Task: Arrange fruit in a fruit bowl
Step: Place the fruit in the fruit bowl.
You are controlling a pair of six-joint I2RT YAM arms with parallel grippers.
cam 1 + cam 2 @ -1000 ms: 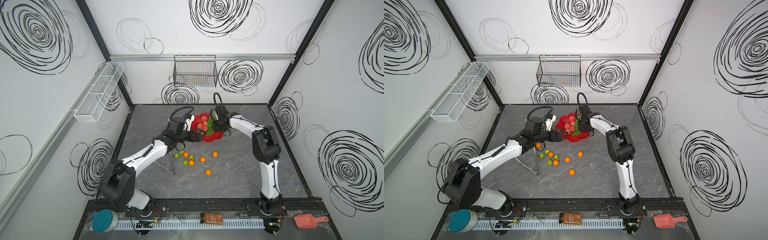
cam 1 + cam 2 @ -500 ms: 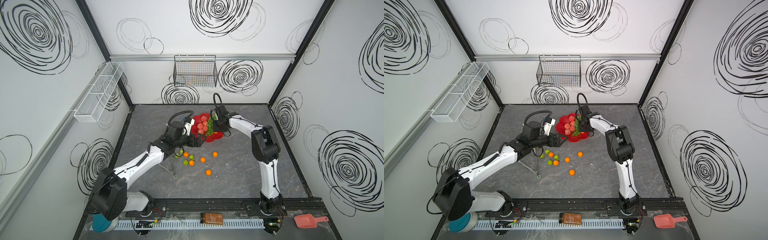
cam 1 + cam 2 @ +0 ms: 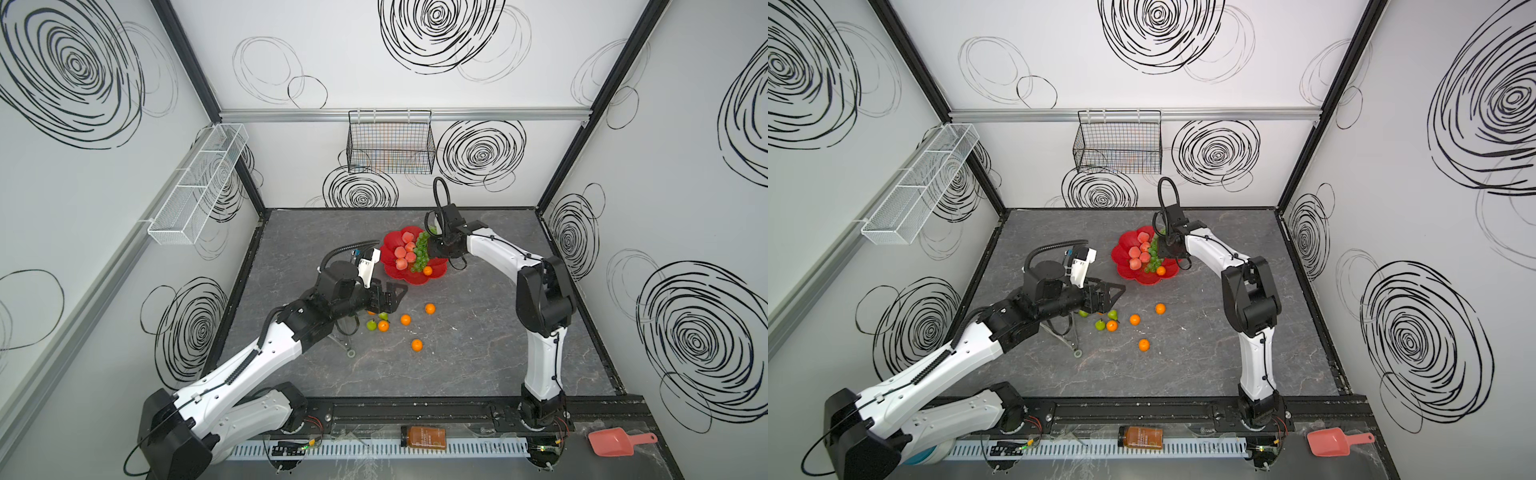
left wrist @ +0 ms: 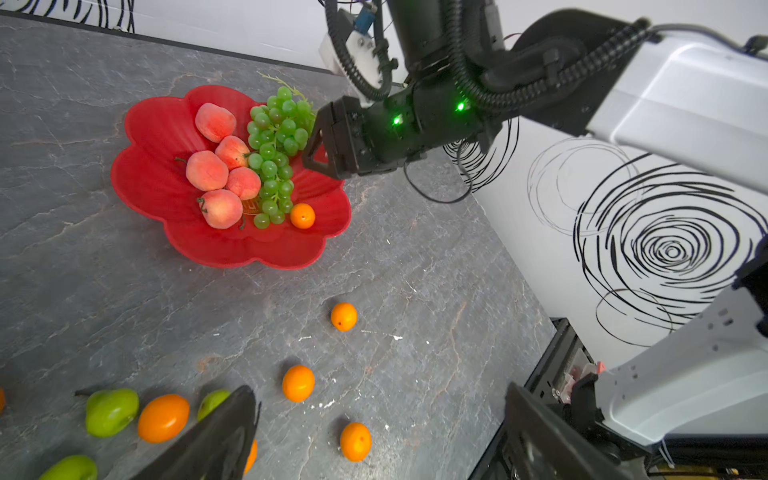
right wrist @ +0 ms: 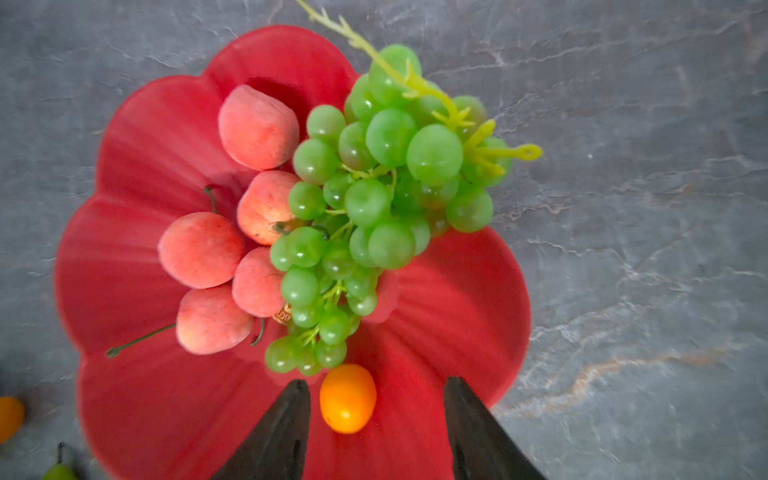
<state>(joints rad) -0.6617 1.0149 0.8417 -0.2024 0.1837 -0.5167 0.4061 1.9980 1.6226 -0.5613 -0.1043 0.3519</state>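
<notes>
Now the right tool [image 5: 376, 384] stands wide, tangerine [image 5: 348, 398] lying free between its tips

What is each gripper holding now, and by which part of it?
Nothing is held. The right gripper is open above the red bowl, where a tangerine lies free between its jaws. The left gripper is open and empty.
</notes>
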